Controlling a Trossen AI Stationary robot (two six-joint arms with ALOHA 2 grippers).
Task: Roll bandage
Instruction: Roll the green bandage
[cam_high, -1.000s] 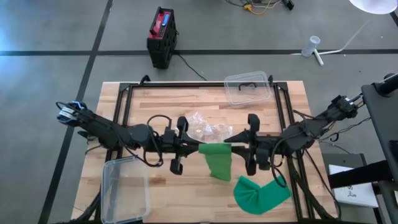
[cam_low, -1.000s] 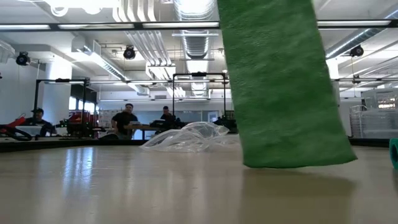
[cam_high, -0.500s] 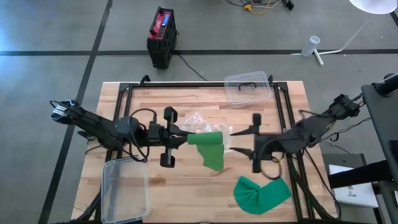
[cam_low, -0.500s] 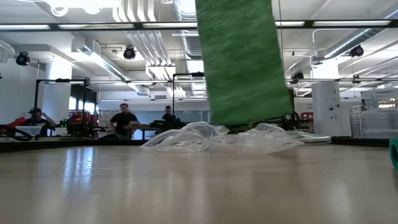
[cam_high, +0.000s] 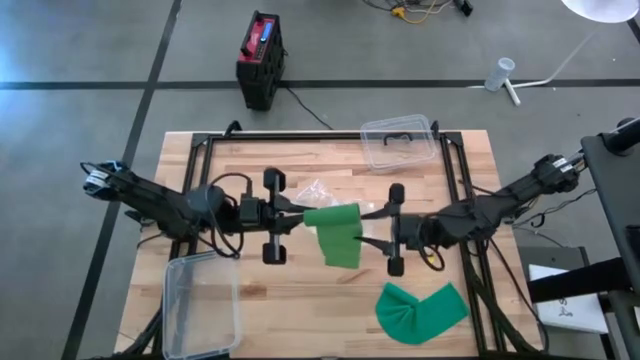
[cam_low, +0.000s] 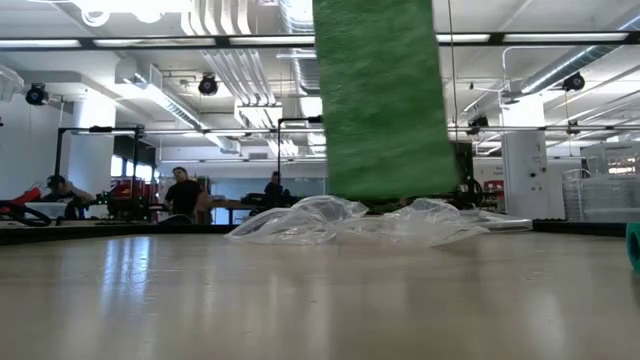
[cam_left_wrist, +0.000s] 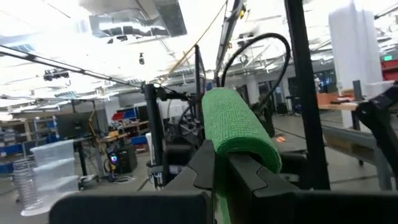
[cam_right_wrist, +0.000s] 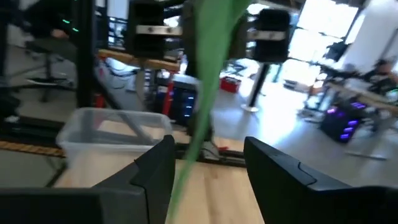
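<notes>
Grey floor (cam_high: 90, 60), ceiling strip lights (cam_low: 140, 41)

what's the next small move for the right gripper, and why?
Probably close the right gripper on the hanging green bandage. Its fingers stand open either side of the strip, gripping nothing, while the left gripper is shut on the strip's top edge and holds it above the table.

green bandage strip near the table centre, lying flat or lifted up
Lifted: the green fabric bandage strip hangs from the shut left end effector, its bottom edge clear of the wooden table.
</notes>
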